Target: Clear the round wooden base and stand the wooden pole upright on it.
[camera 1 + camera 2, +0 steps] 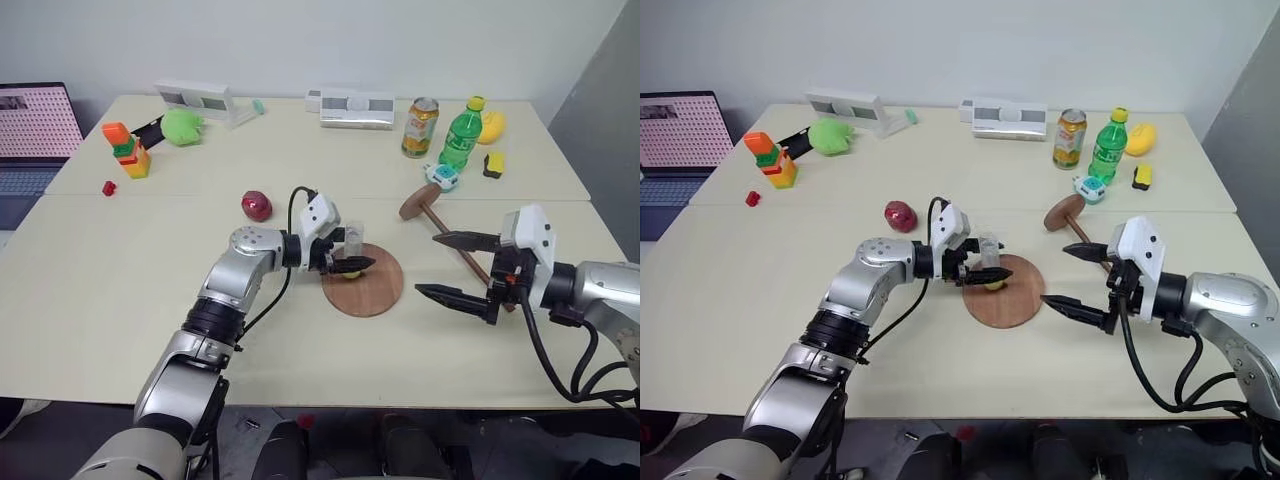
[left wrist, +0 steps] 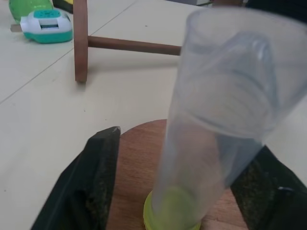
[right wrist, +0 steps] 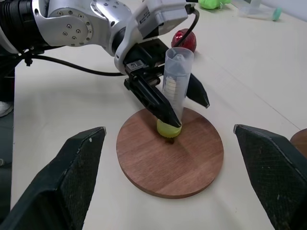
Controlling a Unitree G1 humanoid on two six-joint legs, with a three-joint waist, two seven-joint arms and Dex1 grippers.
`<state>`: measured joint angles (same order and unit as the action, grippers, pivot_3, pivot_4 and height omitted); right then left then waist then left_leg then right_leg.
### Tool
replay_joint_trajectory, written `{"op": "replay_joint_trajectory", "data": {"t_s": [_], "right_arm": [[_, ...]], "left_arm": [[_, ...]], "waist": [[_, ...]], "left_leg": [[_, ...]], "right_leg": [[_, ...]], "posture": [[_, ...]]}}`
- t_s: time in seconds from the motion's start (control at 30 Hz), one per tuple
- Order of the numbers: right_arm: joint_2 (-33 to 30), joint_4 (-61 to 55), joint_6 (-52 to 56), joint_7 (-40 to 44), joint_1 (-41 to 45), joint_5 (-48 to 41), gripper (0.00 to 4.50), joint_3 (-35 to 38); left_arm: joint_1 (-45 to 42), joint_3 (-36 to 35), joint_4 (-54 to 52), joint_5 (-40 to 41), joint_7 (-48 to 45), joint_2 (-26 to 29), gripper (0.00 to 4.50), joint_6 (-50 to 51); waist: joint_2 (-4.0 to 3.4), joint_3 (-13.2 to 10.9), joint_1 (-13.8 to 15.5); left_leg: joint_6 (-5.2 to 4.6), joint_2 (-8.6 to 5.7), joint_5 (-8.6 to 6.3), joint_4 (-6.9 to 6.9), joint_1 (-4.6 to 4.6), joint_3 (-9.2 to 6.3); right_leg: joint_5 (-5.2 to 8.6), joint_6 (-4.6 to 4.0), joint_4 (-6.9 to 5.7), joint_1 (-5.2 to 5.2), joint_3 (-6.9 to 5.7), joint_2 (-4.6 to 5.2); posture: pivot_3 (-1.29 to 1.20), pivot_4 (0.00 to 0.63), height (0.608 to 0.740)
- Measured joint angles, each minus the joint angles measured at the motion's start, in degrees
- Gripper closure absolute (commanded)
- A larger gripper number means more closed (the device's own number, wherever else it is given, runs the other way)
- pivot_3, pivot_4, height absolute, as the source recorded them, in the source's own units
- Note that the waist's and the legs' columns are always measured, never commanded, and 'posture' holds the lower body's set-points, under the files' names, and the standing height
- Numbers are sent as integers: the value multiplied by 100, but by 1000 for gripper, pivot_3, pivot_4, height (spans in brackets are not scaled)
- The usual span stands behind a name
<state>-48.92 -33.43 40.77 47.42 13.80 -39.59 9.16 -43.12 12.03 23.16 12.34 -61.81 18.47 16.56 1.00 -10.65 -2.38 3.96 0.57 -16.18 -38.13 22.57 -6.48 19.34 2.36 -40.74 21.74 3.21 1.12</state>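
Pale cream table [image 1: 120, 300] against a white wall. The round wooden base [image 1: 375, 292] lies flat at mid-table, bearing an upright clear plastic tube [image 3: 176, 76] on a yellow cap [image 3: 169, 128] near its centre. The left gripper [image 3: 178, 109] straddles the tube, one finger each side; whether the fingers press it cannot be told. The left wrist view shows a gap beside one finger [image 2: 98, 179]. The wooden pole [image 1: 450, 238] lies flat beyond the base, apart from it, disc end toward a small teal-and-white gadget [image 1: 441, 176]. The right gripper [image 1: 450, 268] hovers spread wide and empty just right of the base, above the pole's thin end. Open tabletop lies before the base to the near edge.
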Motion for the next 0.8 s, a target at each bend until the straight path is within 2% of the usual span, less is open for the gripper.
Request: {"op": "replay_joint_trajectory", "data": {"t_s": [0.23,0.53,0.7,0.8], "right_arm": [[25,2,-1,-13,14,1,0,-1],[189,12,-22,-45,94,8,0,-29],[352,53,-41,-155,95,18,0,-56],[511,67,-53,-250,97,34,0,-182]], "left_arm": [[0,-11,20,-25,104,-65,3282,-117],[-4,-338,-49,13,609,-20,3287,-95],[-375,-1167,-374,106,1242,614,3287,256],[-657,-1484,-206,-15,1852,890,3287,299]], "waist": [[0,0,0],[1,-1,-13],[2,-1,-50],[2,-1,-51]], "left_leg": [[0,0,0,0,-1,0],[0,1,0,0,-1,0],[1,2,0,1,-1,-5],[1,0,1,0,0,-7]], "right_leg": [[0,0,0,0,1,0],[0,0,-2,1,1,0],[0,0,-3,2,-3,0],[0,1,-2,1,-5,1]], "posture": [[0,150,740],[0,150,740],[0,150,740],[0,150,740]]}}
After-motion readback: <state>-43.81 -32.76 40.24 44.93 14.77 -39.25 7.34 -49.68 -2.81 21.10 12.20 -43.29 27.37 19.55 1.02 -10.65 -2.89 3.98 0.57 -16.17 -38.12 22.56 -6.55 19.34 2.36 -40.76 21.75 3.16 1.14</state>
